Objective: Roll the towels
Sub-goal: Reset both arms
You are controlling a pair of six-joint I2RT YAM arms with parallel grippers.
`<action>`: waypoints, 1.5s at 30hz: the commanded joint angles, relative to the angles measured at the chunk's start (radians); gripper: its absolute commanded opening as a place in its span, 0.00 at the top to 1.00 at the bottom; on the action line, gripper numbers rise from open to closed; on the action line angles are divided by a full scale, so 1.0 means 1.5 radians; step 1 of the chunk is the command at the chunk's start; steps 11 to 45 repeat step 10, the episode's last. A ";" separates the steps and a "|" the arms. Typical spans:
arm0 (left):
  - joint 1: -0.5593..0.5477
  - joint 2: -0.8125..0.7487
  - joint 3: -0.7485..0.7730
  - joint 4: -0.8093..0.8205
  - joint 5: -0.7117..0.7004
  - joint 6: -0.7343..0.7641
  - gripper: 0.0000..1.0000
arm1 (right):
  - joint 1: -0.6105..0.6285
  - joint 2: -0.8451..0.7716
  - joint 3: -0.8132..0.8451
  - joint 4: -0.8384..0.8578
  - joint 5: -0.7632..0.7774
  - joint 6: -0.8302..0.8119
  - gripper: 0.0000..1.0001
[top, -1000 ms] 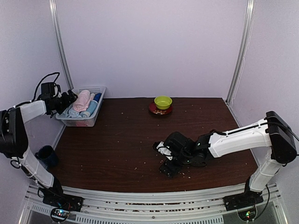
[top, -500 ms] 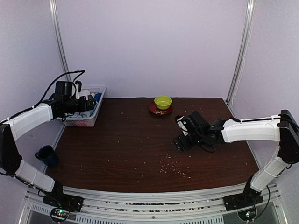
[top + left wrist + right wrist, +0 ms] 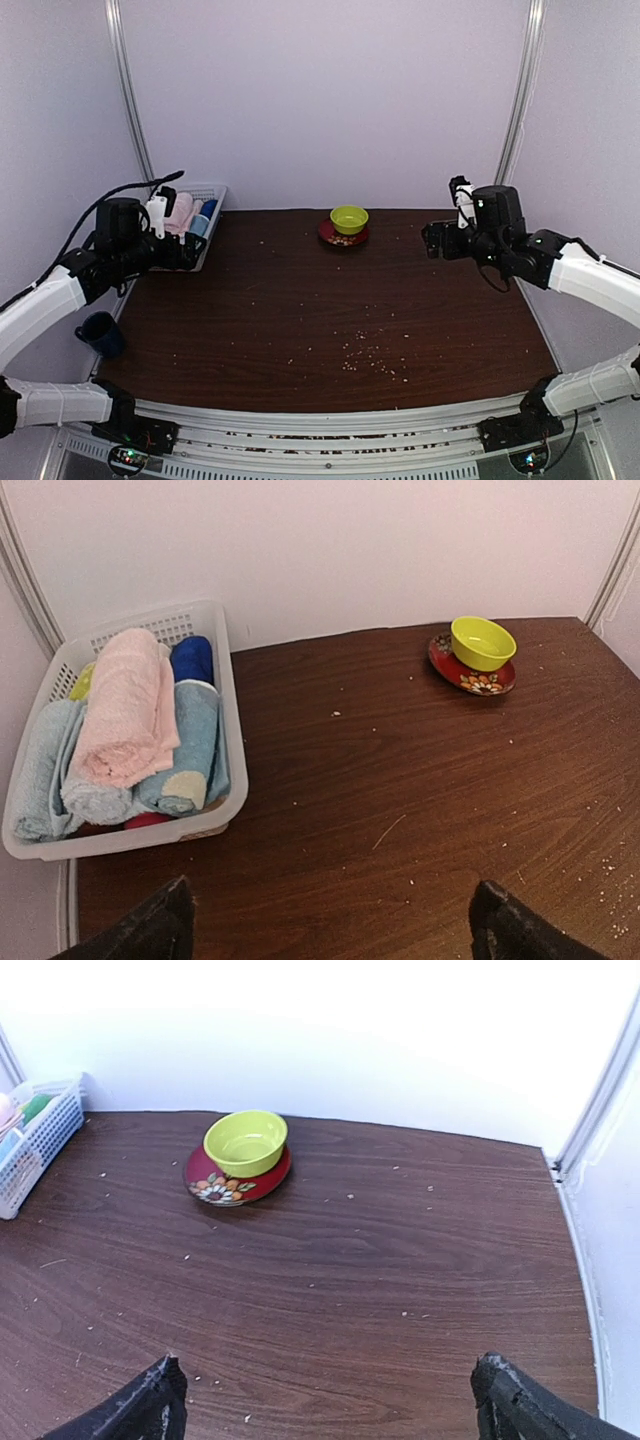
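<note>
Left wrist view: the pink towel (image 3: 125, 705) and light blue towel (image 3: 190, 745) lie rolled in the white basket (image 3: 236, 760) at the table's (image 3: 400, 780) far left corner. The left fingers (image 3: 160, 930) and right fingers (image 3: 150, 1405) are spread wide, holding nothing. Rolling looks finished; no towel lies flat.

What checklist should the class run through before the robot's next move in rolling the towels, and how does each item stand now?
1. Left hand open and empty: ok.
2. Right hand open and empty: ok.
3. Towels in view: ok; the pink towel lies on top of the blue towels in the basket.
4. A towel spread flat on the table: not ok; those in view are in the basket.
5. Table free of crumbs: not ok; they are scattered near the front.
6. Bowl clear of the middle: ok; it sits on its plate at the far edge.
</note>
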 commanded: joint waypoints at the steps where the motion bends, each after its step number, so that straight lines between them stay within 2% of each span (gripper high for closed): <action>1: -0.002 -0.044 -0.004 -0.016 0.005 0.058 0.02 | 0.001 -0.057 -0.027 -0.029 0.063 0.008 0.00; 7: -0.002 -0.068 -0.037 -0.004 -0.012 0.070 0.02 | 0.000 -0.104 -0.042 -0.044 0.098 -0.003 0.00; 45: -0.002 -0.074 -0.042 0.002 -0.015 0.059 0.02 | 0.001 -0.100 -0.028 -0.059 0.101 -0.001 0.00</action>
